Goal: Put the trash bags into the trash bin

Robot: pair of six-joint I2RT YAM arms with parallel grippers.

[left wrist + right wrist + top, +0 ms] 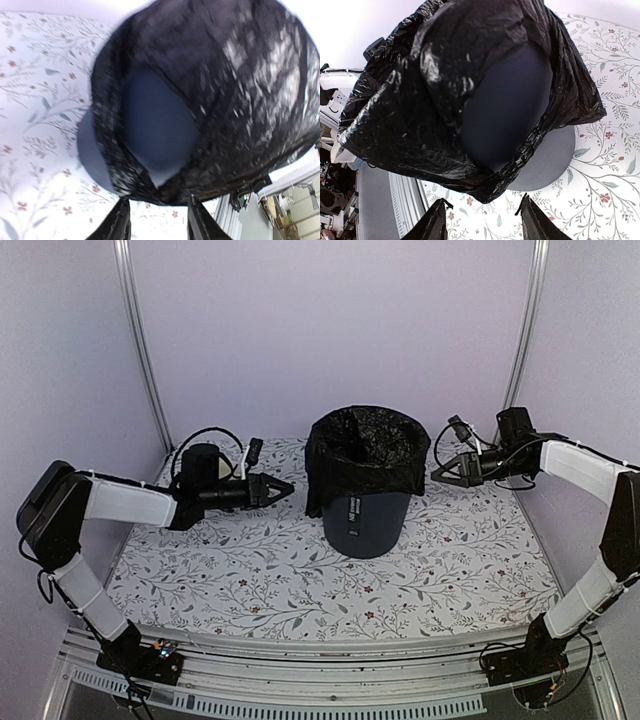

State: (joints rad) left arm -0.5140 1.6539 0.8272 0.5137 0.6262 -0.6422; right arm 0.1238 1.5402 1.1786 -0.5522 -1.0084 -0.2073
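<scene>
Floral-print tablecloth (pixel 250 580), matte. Centre: round, tapering grey trash bin (pixel 366 528), lined with glossy, crinkled black trash bag (pixel 338 478) draped over rim. My left gripper (pixel 285 490) and right gripper (pixel 438 472): jaws parted, empty, flanking bin.

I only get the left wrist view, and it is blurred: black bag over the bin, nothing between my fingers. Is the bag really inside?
Observer: Yes. From above, the bag lines the upright bin, its edge folded down over the rim.
Operator: Where is the right tool?
Observer: The right tool hangs open beside the bin's right side, not touching it.
Operator: How close is my left one?
Observer: The left tool is open, with a clear gap to the bag.
</scene>
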